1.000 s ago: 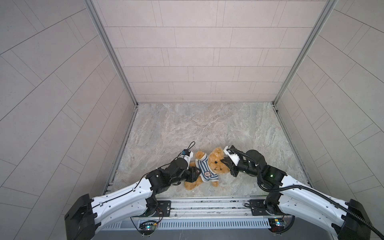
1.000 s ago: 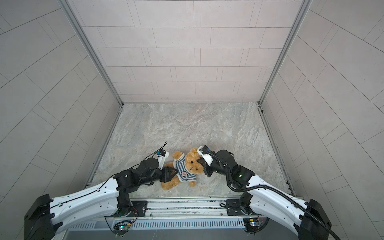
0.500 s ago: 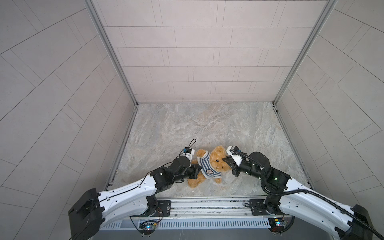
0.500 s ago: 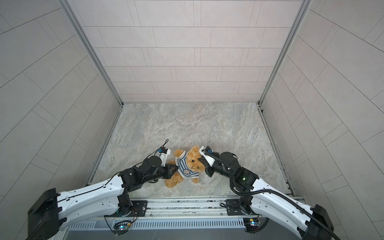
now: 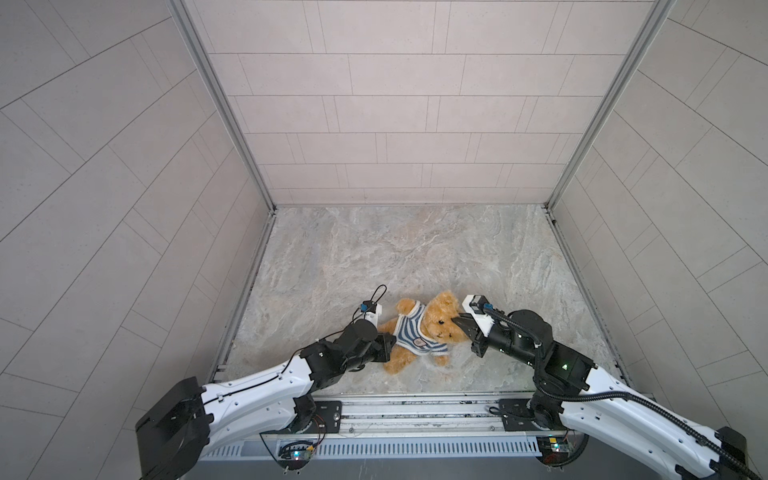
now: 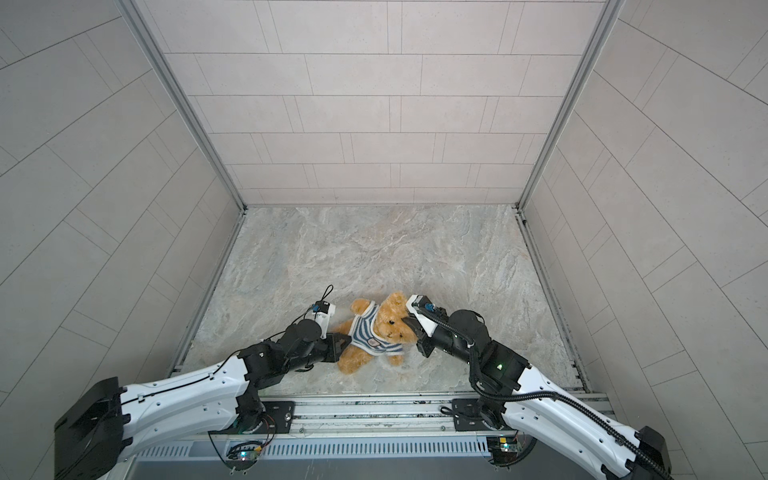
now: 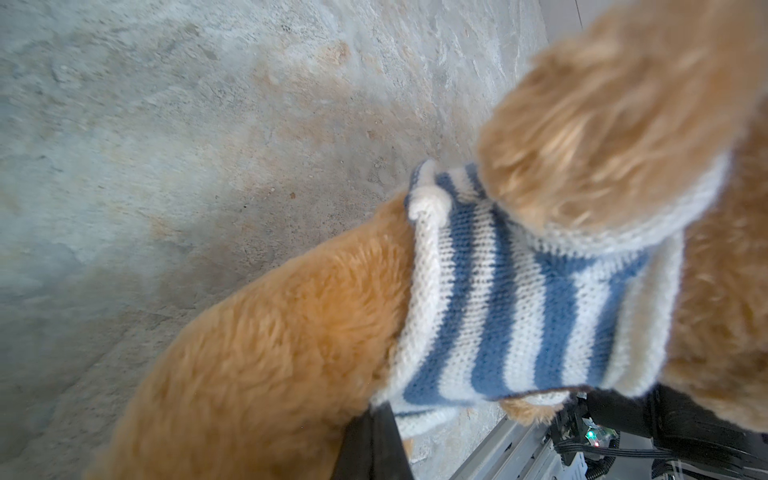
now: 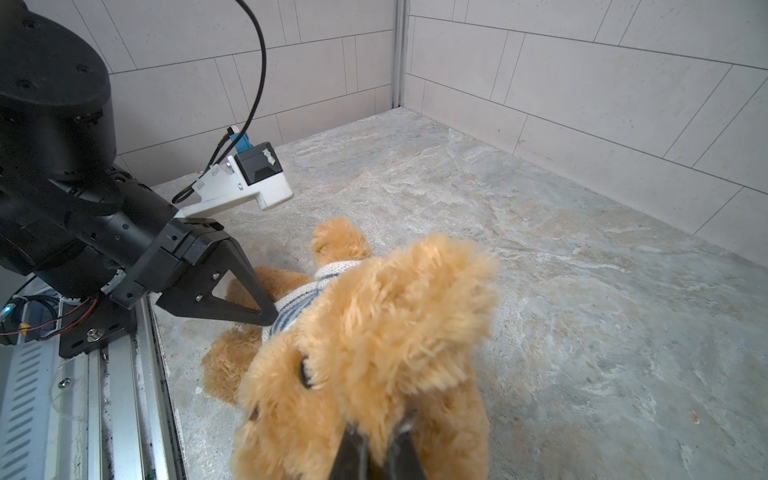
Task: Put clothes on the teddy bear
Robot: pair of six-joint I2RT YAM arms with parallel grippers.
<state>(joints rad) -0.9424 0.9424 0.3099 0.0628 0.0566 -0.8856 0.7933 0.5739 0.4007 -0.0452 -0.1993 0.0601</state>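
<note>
1. Between the fingertips of my right gripper [image 8: 380,430] there is a tuft of fur. The jaws are clenched on the head of the teddy bear [image 5: 441,318], just beside its face.
2. At the tips of my left gripper [image 8: 266,318] the jaws are pressed together against the bottom edge of the striped shirt [image 7: 498,311]. The left wrist view shows the white hem running in beside one dark finger [image 7: 374,440]. I judge the knit is pinched, though the contact itself is hidden.
3. From the left tips across to the right tips, the bear lies face up on the marble floor [image 5: 395,249]. Its long axis runs almost straight from one gripper to the other. The legs are beside the left fingers, the shirted torso is between the two grippers, and the head is at the right fingers.
4. That line is what my coming move depends on. As I read it, the hem has to travel away from the right fingers, along the body and toward the legs. The left arm is the nearer one to the hem, so it does the pulling while the right arm anchors the head.
5. Farther from both sets of fingers, one furry arm pokes out of its sleeve on the far side of the torso. I cannot tell whether the paw on the other side is fully through.
</note>
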